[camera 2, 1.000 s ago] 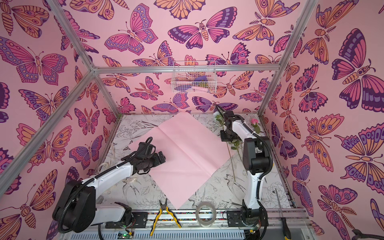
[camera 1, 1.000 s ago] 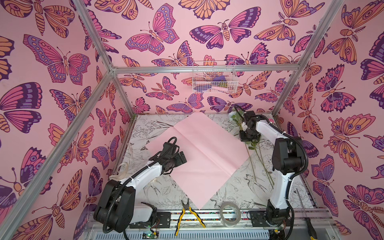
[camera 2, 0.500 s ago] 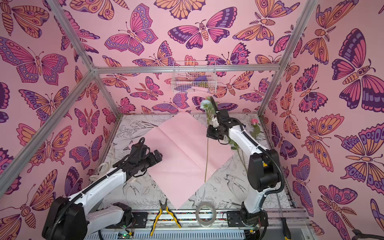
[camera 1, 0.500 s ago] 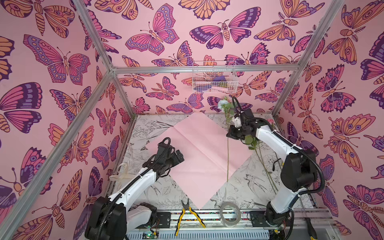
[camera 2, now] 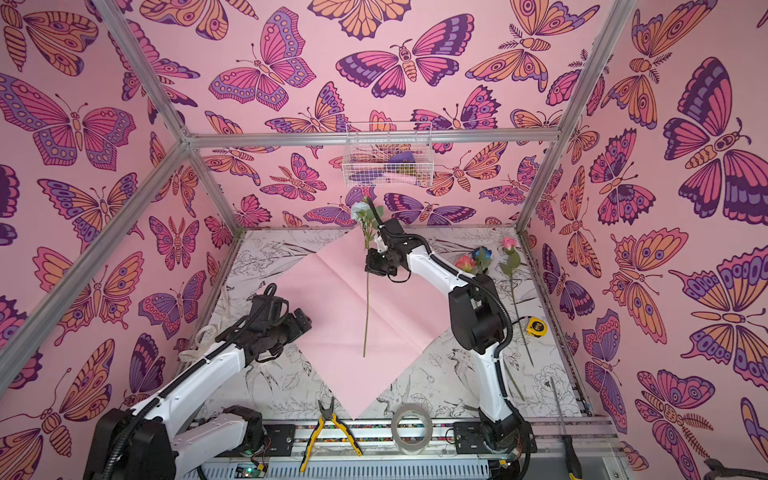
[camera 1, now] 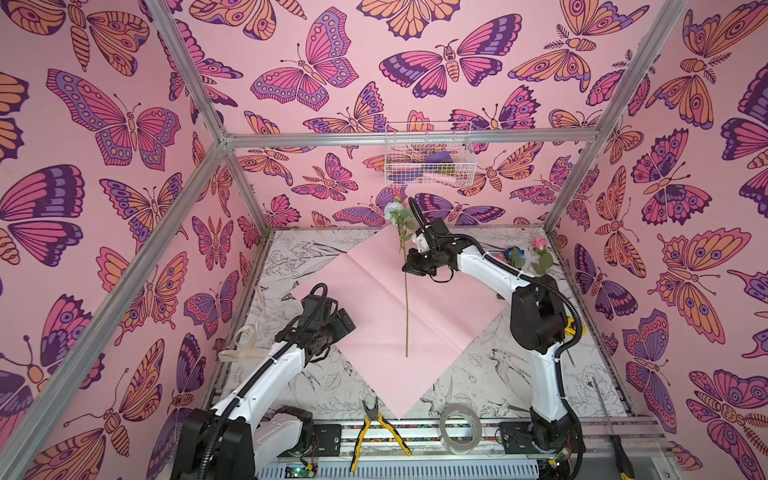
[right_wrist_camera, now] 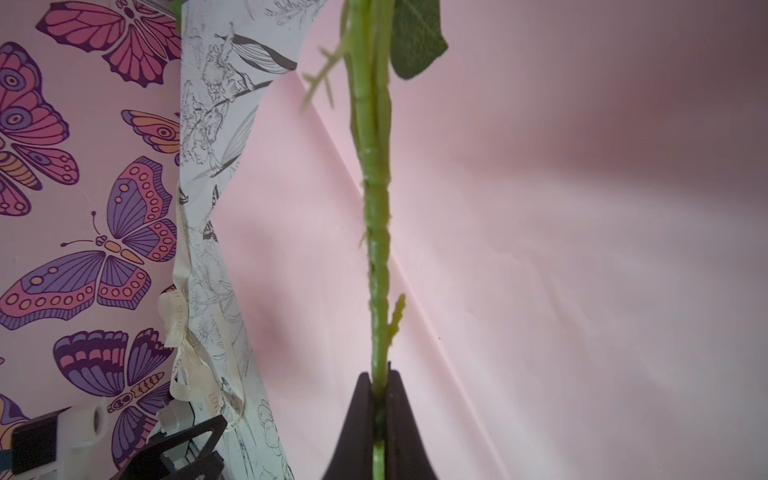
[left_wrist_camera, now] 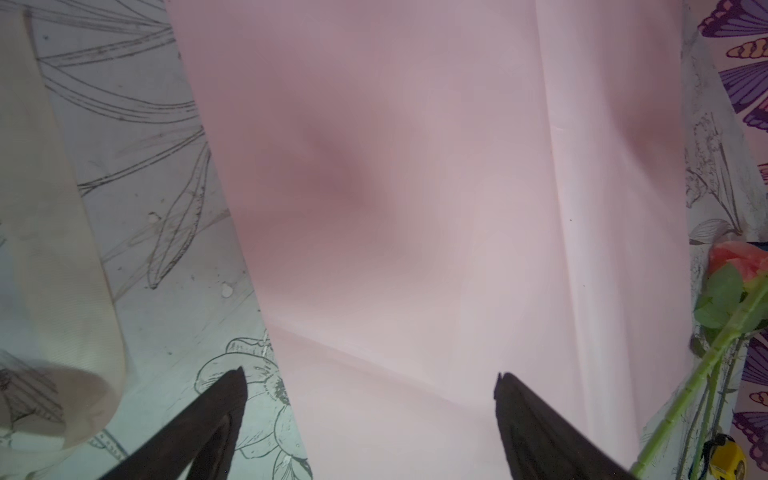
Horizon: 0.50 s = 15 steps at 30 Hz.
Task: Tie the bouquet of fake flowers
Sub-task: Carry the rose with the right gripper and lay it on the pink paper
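Your right gripper (camera 1: 409,268), clamped on the stem of the white rose (camera 1: 406,307), has swung it upright over the centre of the pink paper (camera 1: 365,286). Left gripper (camera 1: 343,323) sits wide open at the paper's left corner; three roses (camera 2: 482,255) beside its right corner are yet to bring.

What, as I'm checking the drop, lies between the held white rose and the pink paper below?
Nothing visible: the white rose hangs from the right claw over bare pink paper; the left claw is off at its edge.

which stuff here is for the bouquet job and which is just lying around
For the job: white rose in the right gripper, coral rose, blue rose, pink rose, pink paper, ribbon.
Lying about: pliers, tape roll, tape measure, screwdriver, wire basket.
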{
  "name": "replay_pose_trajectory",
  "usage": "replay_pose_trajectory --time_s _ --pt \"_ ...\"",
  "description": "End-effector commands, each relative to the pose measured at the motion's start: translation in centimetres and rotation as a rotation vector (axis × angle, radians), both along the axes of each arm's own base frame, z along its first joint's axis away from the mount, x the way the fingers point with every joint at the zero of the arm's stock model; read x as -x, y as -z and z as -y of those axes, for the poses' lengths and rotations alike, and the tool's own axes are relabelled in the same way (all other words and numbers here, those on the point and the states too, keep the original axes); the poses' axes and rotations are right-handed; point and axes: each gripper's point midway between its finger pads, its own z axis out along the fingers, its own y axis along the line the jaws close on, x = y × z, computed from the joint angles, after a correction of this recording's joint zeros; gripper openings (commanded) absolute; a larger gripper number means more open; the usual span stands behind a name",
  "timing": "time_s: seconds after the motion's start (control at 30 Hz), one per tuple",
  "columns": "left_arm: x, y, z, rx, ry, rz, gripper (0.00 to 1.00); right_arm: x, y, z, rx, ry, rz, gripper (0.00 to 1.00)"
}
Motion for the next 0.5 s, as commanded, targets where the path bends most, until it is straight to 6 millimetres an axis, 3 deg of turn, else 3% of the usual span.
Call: replay_pose_trajectory --time_s 0.0,0.17,0.47 --pt "1.7 2.0 -0.6 -0.002 -0.018 -0.108 0.94 -1.3 -0.8 -1.6 -0.044 0.002 0.043 0.0" --pt "1.7 2.7 -0.5 -0.001 -0.015 -0.134 0.92 -2.5 0.5 -3.2 -0.065 -0.012 0.041 0.0" --pt "2.3 3.2 -0.5 0.009 -0.018 -0.143 0.87 -3.6 4.8 -4.6 -0.047 -0.03 -0.017 0.0"
